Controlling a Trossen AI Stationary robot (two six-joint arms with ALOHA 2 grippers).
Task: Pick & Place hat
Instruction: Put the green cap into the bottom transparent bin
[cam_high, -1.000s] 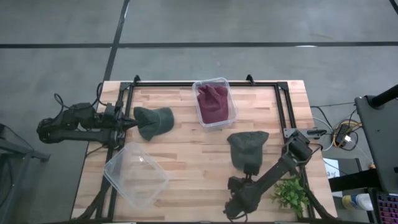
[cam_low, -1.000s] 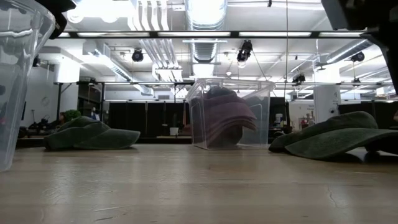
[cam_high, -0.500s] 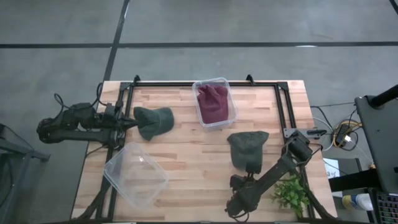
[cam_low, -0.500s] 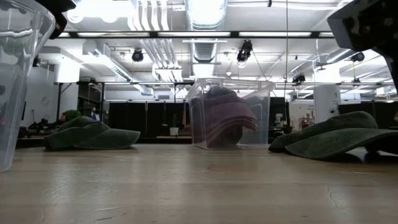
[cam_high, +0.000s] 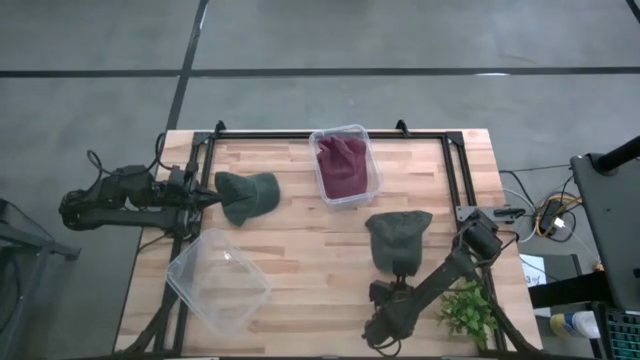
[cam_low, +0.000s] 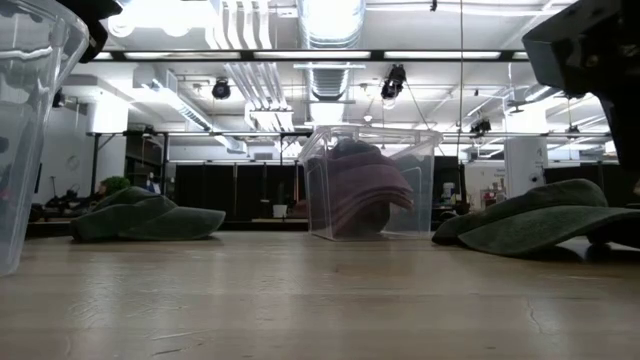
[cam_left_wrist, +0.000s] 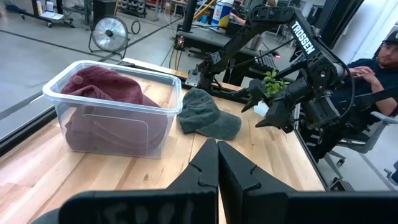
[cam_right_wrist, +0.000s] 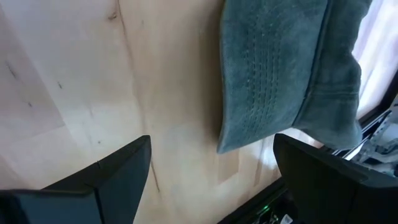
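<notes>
Hat (cam_high: 397, 238) lies flat on the bench (cam_high: 300, 250) just ahead of your right pincer (cam_high: 390, 295), whose jaws stand wide and hold nothing. Descend too shallow and you'll pinch only the brim edge; it could slide or slip free. Your left pincer (cam_high: 205, 199) sits shut beside another hat (cam_high: 247, 195).

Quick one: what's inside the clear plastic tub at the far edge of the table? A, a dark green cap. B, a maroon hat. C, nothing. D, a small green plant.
B: the clear plastic tub holds a maroon fabric hat, while both dark green caps lie on the bare wood outside it.
</notes>
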